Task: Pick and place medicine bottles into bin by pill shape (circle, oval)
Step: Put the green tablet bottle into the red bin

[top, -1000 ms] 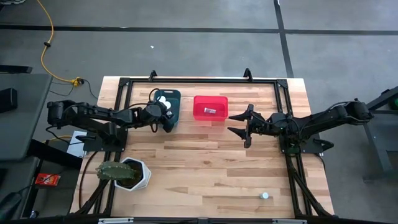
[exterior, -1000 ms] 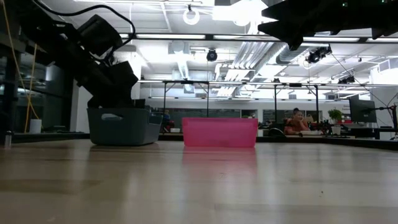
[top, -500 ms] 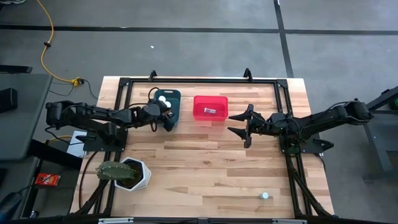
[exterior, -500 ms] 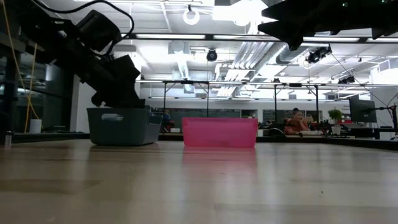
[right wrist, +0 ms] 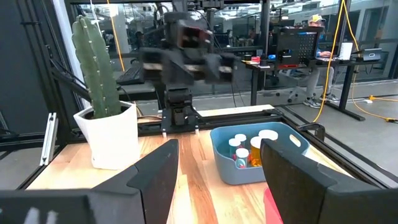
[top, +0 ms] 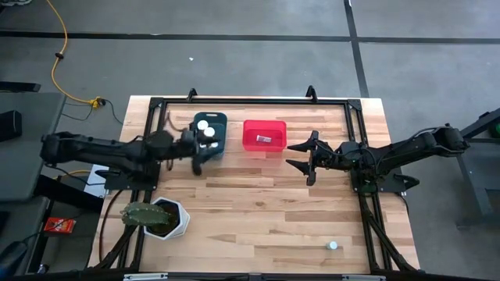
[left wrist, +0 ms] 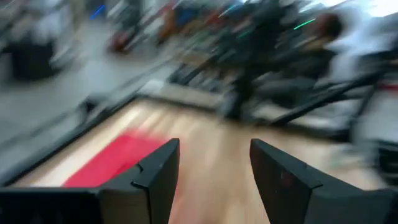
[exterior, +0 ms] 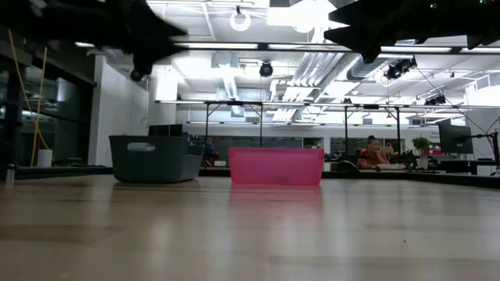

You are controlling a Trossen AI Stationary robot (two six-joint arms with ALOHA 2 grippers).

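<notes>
The dark teal bin (top: 211, 129) holds several white-capped medicine bottles (right wrist: 247, 147) and stands at the table's far side. The red bin (top: 264, 135) beside it holds one bottle lying down (top: 264, 139). One more bottle (top: 333, 245) stands on the table near the front right. My left gripper (top: 198, 154) is open and empty, just on the near side of the teal bin and high above the table (exterior: 148, 39). My right gripper (top: 301, 156) is open and empty, in the air to the right of the red bin.
A white hexagonal pot with a cactus (top: 160, 218) stands at the table's near left. A black frame (top: 250, 101) runs round the table's edges. The wide wooden middle (top: 258, 203) carries nothing. A person (exterior: 373, 152) sits in the room behind.
My left gripper has risen from above the teal bin and drawn back toward the table's left and near side, moving fast enough to blur its wrist view. The bottles' white caps in the teal bin now show uncovered. The right arm has kept still.
</notes>
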